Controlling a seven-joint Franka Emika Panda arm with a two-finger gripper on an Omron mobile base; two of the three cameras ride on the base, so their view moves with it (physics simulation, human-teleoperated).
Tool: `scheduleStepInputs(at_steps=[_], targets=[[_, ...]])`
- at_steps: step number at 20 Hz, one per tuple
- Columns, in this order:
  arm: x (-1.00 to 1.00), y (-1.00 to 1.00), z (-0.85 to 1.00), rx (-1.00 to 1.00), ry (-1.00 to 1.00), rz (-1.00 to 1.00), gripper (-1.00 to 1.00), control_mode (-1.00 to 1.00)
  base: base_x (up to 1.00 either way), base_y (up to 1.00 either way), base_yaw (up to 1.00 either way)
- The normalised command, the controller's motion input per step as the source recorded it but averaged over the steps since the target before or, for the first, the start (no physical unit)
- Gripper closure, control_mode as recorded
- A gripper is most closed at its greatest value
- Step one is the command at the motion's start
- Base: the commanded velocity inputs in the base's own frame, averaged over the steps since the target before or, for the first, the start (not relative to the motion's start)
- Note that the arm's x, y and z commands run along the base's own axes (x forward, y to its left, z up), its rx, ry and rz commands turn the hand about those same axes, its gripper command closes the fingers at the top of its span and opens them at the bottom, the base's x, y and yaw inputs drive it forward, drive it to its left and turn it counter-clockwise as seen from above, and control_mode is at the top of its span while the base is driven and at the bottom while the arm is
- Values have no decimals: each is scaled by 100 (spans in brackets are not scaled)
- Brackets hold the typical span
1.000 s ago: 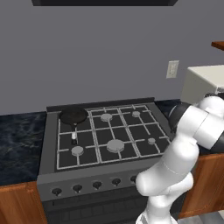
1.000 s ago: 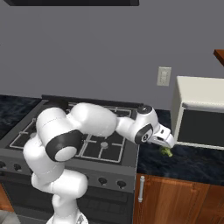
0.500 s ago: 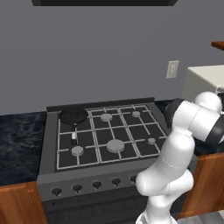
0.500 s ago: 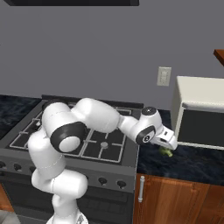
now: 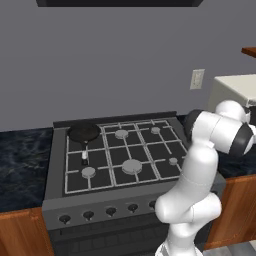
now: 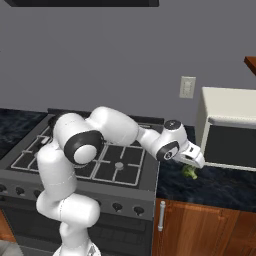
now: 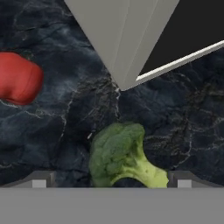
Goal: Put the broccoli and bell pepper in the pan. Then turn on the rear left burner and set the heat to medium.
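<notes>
The broccoli (image 7: 118, 155), a lumpy green floret with a pale stem, lies on the dark marble counter (image 6: 215, 184) just right of the stove. My gripper (image 7: 111, 181) hangs right over it, open, with one fingertip on each side of the floret and nothing gripped. From the right base view the gripper (image 6: 194, 162) sits just above the broccoli (image 6: 189, 172). The red bell pepper (image 7: 17, 78) lies on the same counter, off to the left in the hand view. The black pan (image 5: 84, 132) rests on the rear left burner, its whitish-tipped handle pointing forward.
A white microwave (image 6: 230, 130) stands on the counter close behind the broccoli, its corner (image 7: 127, 39) near the hand. The stove (image 5: 120, 155) has grey burner caps and a row of knobs (image 5: 110, 212) along its front.
The arm's elbow has risen higher and the hand has stayed at about the same height over the broccoli. The jaws have stayed open.
</notes>
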Motion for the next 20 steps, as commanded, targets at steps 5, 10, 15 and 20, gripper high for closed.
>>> scheduleStepInputs(at_steps=[5,10,15,20], targets=[[-1,-5,-6,0,0,0,-100,-100,0,0,0],[-1,-2,-19,0,0,0,-100,-100,0,0,0],[4,-4,-28,0,0,0,-100,-100,0,0,0],[14,-11,-18,0,0,0,-100,-100,0,0,0]])
